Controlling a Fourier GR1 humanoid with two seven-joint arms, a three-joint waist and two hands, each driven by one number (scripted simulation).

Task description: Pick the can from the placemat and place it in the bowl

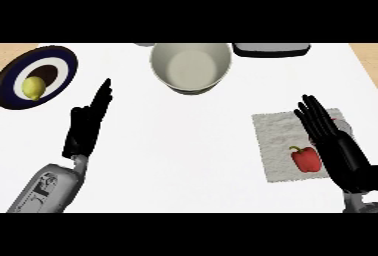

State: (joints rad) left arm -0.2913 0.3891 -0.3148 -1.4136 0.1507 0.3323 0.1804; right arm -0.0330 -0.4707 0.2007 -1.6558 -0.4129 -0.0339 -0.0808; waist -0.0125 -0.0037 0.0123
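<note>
Yellow lemon (33, 87) on dark blue-rimmed plate (65, 60) at counter's far left corner. Red bell pepper (306, 159) near right edge. Dark tray (270, 49) at far edge.

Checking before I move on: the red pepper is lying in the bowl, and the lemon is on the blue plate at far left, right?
Not quite. The head view shows the red pepper lying on the placemat, beside the right hand; nothing shows inside the bowl. The lemon is indeed on the blue plate at far left.
</note>
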